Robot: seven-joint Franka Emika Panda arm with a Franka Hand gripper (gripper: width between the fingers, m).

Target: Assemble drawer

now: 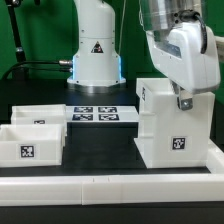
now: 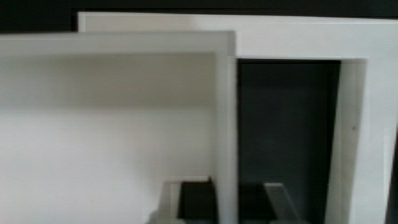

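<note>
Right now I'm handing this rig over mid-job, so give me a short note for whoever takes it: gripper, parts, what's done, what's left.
Gripper: shut, down at the top edge of the housing; I cannot tell whether it pinches the wall.
Housing: upright on the exterior view's right, beside the marker board.
Trays: front tray and rear tray sit on the exterior view's left, apart from the housing.
Done: no tray inserted yet.
Left: probably slide both trays into the housing.
</note>
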